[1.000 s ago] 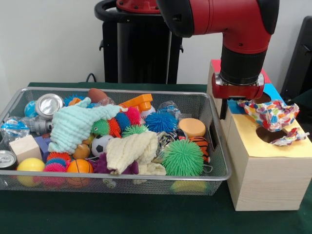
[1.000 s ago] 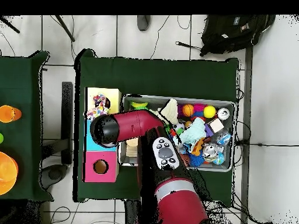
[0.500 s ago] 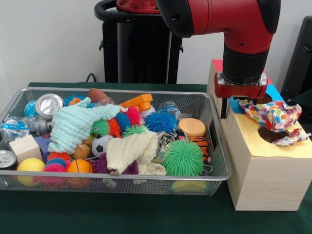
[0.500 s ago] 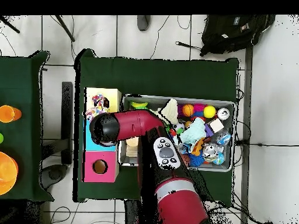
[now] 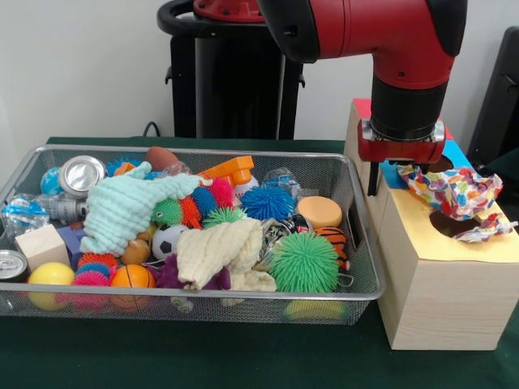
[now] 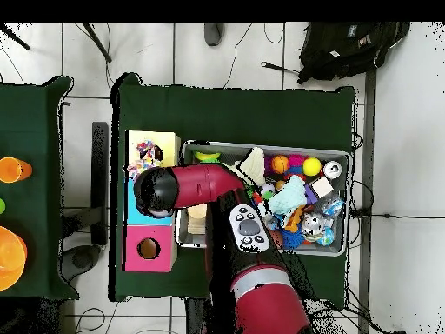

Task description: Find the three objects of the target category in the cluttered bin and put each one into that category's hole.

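Note:
The wire mesh bin [image 5: 203,293] holds balls, cans, a mint-green cloth [image 5: 122,207] and a cream cloth [image 5: 215,251]; no polka-dot cloth shows inside it. A polka-dot cloth [image 5: 452,193] lies crumpled over the hole [image 5: 450,224] in the yellow top [image 5: 422,239] of the wooden box, and a smaller dotted piece [image 5: 485,229] lies at the hole's right. My gripper [image 5: 403,174] hangs just above and left of the cloth, open, holding nothing; its right finger is hidden behind the cloth. In the overhead view the cloth [image 6: 148,156] lies on the yellow box and the arm hides the gripper.
The blue-topped box [image 6: 132,213] and the red-topped box [image 6: 149,249] stand in a row behind the yellow one. The bin [image 6: 343,156] stands close beside the boxes. A green spiky ball [image 5: 304,261] and an orange disc [image 5: 319,211] lie at the bin's near-box end.
My gripper has moved slightly away from the polka-dot cloth, which stays over the yellow box's hole.

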Available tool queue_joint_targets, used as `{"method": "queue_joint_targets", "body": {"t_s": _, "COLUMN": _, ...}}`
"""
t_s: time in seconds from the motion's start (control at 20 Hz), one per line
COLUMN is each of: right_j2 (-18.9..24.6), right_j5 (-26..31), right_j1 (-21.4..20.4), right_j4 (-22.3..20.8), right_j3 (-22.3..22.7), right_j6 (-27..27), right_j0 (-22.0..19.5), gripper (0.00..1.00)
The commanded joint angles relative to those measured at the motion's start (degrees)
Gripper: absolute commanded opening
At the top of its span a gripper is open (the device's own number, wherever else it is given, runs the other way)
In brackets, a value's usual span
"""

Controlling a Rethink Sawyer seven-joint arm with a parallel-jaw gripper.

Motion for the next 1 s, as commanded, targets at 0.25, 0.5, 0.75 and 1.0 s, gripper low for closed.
{"method": "queue_joint_targets", "body": {"t_s": 0.25, "right_j2": 2.0, "right_j5": 11.3, "right_j1": -6.5, "right_j4": 6.7, "right_j3": -0.5, "right_j6": 5.5, "right_j0": -1.5, "gripper": 1.0}}
{"method": "queue_joint_targets", "body": {"t_s": 0.5, "right_j2": -0.2, "right_j5": 15.5, "right_j1": -10.1, "right_j4": 6.1, "right_j3": -1.2, "right_j6": 6.1, "right_j0": 0.1, "gripper": 1.0}}
{"method": "queue_joint_targets", "body": {"t_s": 0.75, "right_j2": -0.4, "right_j5": 18.3, "right_j1": -11.8, "right_j4": 6.6, "right_j3": -1.7, "right_j6": 6.1, "right_j0": 0.2, "gripper": 1.0}}
{"method": "queue_joint_targets", "body": {"t_s": 1.0, "right_j2": -0.3, "right_j5": 19.6, "right_j1": -12.4, "right_j4": 6.9, "right_j3": -2.4, "right_j6": 5.7, "right_j0": 0.2, "gripper": 1.0}}
